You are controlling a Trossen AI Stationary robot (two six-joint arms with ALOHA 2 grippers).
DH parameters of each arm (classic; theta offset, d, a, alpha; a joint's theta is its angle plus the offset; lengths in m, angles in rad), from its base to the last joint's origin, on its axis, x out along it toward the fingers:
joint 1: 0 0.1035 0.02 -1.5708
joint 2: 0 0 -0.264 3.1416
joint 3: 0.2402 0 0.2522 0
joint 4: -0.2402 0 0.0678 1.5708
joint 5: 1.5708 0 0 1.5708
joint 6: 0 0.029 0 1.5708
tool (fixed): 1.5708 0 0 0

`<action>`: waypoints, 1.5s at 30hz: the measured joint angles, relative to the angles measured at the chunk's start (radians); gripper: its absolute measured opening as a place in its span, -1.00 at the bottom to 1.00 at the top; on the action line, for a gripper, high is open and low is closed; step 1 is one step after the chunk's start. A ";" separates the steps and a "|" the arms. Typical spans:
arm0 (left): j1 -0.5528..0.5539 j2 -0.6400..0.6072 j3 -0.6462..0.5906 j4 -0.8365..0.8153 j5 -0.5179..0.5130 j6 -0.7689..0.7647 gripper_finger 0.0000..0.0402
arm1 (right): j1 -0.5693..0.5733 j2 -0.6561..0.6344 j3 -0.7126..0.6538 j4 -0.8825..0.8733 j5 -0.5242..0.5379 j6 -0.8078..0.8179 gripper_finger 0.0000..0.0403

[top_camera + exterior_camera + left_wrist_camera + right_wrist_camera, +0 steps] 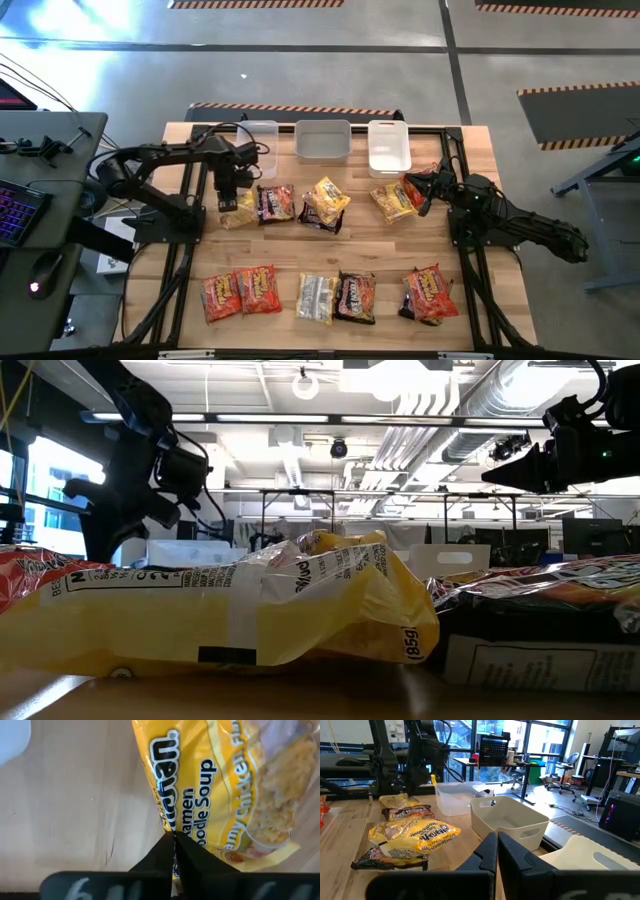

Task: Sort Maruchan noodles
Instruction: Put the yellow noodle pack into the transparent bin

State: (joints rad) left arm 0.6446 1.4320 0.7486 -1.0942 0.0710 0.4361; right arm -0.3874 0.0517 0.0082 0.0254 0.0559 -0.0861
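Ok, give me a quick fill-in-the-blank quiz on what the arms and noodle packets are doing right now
1. The left gripper is shut, empty, above the edge of a ____ Maruchan packet.
2. Along the table's far edge stand ____ plastic tubs.
3. The right gripper is ____, holding nothing.
4. The front row holds ____ red-orange packets.

Missing words: yellow; three; shut; three

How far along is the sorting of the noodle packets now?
Done: nothing; the three tubs look empty. In hand: nothing; the left gripper is shut above a yellow packet by the left tub. The right gripper waits, shut. Left: every packet still lies on the table.
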 joint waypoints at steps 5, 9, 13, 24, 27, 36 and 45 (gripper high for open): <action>-0.032 -0.069 0.000 -0.062 -0.037 0.004 -1.00 | 0.000 0.000 0.000 0.000 0.000 0.000 -1.00; -0.071 -0.147 0.000 -0.110 -0.052 -0.014 -1.00 | 0.000 0.000 0.000 0.000 0.000 0.000 -1.00; -0.118 -0.226 0.004 -0.155 -0.056 -0.076 -1.00 | 0.000 0.000 0.000 0.000 0.000 0.000 -1.00; -0.316 -0.358 0.143 -0.178 -0.101 -0.315 -1.00 | 0.000 0.000 0.000 0.000 0.000 0.000 -1.00; -0.352 -0.358 0.167 -0.179 -0.118 -0.348 -1.00 | 0.000 0.000 0.000 0.000 0.000 0.000 -1.00; -0.397 -0.349 0.185 -0.175 -0.166 -0.392 -1.00 | 0.000 0.000 0.000 0.000 0.000 0.000 -1.00; -0.237 -0.230 0.183 -0.241 -0.146 -0.379 -0.63 | 0.000 0.000 0.000 0.000 0.000 0.000 -1.00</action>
State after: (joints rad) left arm 0.4078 1.2018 0.9312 -1.3356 -0.0750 0.0570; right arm -0.3874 0.0521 0.0082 0.0254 0.0559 -0.0861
